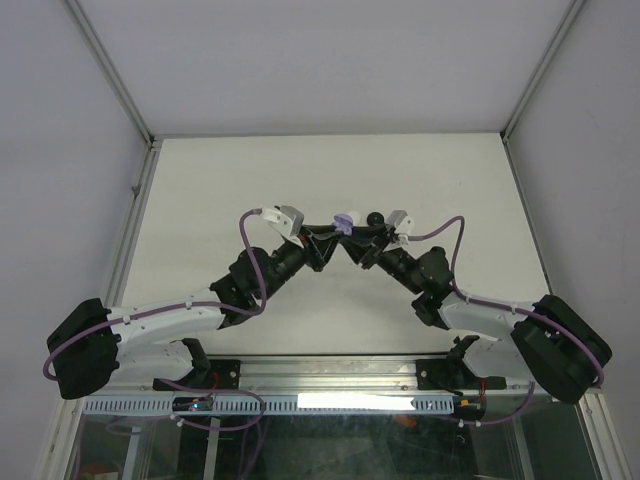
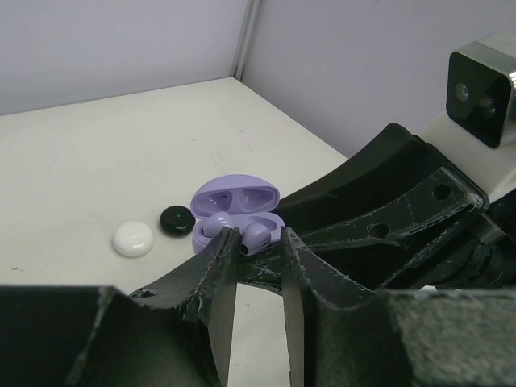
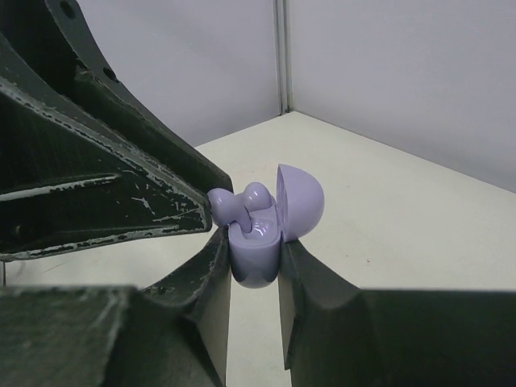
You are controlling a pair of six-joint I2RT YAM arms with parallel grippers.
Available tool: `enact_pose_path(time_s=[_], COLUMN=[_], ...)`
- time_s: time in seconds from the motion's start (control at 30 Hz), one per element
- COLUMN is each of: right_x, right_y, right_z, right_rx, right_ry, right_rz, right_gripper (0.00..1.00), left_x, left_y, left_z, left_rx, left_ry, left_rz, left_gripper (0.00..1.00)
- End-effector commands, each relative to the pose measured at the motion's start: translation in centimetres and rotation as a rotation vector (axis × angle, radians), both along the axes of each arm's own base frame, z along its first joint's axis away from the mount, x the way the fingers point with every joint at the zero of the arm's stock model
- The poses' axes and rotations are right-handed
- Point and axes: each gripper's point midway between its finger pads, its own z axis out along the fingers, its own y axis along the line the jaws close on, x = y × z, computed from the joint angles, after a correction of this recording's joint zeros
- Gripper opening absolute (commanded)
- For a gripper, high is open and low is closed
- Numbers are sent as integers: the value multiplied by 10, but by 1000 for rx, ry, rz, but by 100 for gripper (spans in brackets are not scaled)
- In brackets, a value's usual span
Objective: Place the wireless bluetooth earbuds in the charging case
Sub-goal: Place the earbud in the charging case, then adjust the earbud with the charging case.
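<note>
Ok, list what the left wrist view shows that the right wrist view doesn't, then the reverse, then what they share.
Left wrist only: a white round piece and a black round piece on the table beside the lavender case, plus the inside of its open lid. Right wrist only: the back of the case's open lid. Both: the open case, clamped by the right end effector, with a lavender earbud at its opening.

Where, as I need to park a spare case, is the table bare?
The far half of the table, up to the back wall, is bare, as is the patch just ahead of the near rail. Crowded: the middle, where the right gripper clamps the charging case, with the left gripper at it and a white disc and black disc beside.
</note>
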Motion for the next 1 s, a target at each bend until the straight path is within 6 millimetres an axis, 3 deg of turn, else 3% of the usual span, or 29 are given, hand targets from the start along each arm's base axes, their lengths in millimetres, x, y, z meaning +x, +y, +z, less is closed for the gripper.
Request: enact_pose_path(time_s=[0.0, 0.33, 0.53, 0.97], right_x=[0, 1, 1, -2], right_y=[-6, -6, -4, -3], right_z=[32, 27, 24, 23], right_rx=[73, 49, 41, 29], right_ry=[-82, -80, -75, -74], right_rz=[-24, -29, -25, -10], right_gripper=[0, 0, 0, 0], left_x=[-4, -8, -15, -10], left_y=[0, 15, 18, 4], left_z=[15, 37, 51, 47], left_rx=[-33, -56, -57, -61], left_ry=[-31, 26, 85, 225], left_rz=[-8, 20, -8, -122], left_gripper=[29, 48, 49, 53])
